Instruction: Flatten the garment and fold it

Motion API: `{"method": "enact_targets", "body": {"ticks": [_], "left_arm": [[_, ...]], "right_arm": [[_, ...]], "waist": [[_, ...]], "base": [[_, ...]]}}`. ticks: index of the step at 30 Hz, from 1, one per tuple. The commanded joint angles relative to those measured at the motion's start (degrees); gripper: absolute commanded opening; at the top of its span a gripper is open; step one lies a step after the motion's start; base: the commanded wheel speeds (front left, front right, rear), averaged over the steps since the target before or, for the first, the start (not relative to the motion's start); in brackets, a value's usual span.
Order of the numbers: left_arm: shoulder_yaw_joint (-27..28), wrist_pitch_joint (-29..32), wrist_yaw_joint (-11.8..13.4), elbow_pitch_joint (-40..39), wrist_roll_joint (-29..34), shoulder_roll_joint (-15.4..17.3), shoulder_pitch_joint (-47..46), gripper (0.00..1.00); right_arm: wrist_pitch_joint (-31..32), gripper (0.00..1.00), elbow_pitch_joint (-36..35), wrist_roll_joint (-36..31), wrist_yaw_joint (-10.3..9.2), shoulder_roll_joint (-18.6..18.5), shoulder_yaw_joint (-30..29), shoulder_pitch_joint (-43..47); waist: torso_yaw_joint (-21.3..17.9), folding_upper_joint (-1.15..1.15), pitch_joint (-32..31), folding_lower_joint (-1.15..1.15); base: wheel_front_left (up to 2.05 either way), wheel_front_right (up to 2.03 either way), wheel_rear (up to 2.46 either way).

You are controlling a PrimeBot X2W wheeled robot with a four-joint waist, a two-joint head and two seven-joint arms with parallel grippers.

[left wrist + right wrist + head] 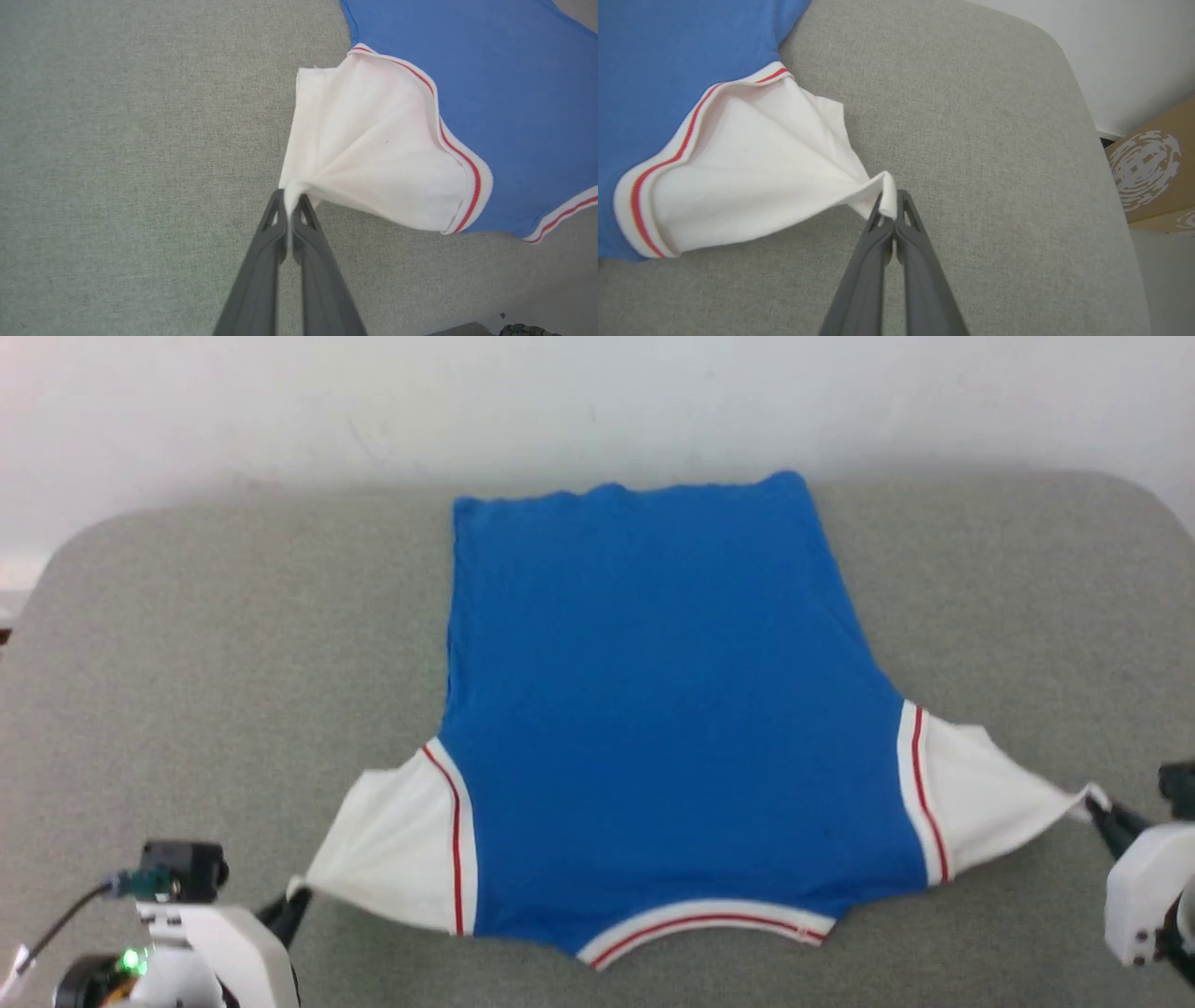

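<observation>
**Shirt spread on the table, both sleeves gripped**

The shirt lies flat on the middle of the grey table, with a plain blue side up. Its striped collar is at the near edge and its hem at the far edge, close to the white wall. The two white sleeves point out to the left and to the right. We see the left sleeve drawn to a point at its near left corner. The left gripper is clenched on this corner, with white cloth pressed between its dark fingers. The right sleeve is drawn out in the same way, and the right gripper pinches its tip. Both sleeves show folds that run toward the held points. Further right, beyond the edge of the table, we see a cardboard box.
</observation>
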Motion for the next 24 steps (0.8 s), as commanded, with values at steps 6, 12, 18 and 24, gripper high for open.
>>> {"method": "enact_targets", "body": {"ticks": [6,12,18,24], "left_arm": [[-0.29,3.11,3.04,-4.59,-2.33,2.28,7.18,0.00],[-1.17,8.83,6.43,-11.30,-5.00,4.76,13.61,0.00],[-2.76,9.29,8.81,-17.73,-4.33,2.22,13.71,0.00],[-2.64,7.29,11.57,-22.63,-3.11,-1.26,11.80,0.00]], "right_arm": [[8.36,0.00,-5.49,3.46,-0.14,-1.01,-1.43,7.60],[21.45,0.00,-11.43,6.51,-0.14,-1.94,-4.81,15.70],[25.32,1.00,-18.54,5.58,-0.14,-0.70,-10.10,17.90],[31.36,1.00,-26.82,6.20,-0.14,1.25,-15.01,14.19]], "waist": [[0.38,0.00,-3.70,0.01],[0.66,0.00,-4.10,0.01],[1.90,0.00,-1.52,0.01],[4.41,0.00,3.52,0.01]], "base": [[0.00,0.00,0.00],[0.00,0.00,0.00],[0.00,0.00,0.00],[0.00,0.00,0.00]]}}
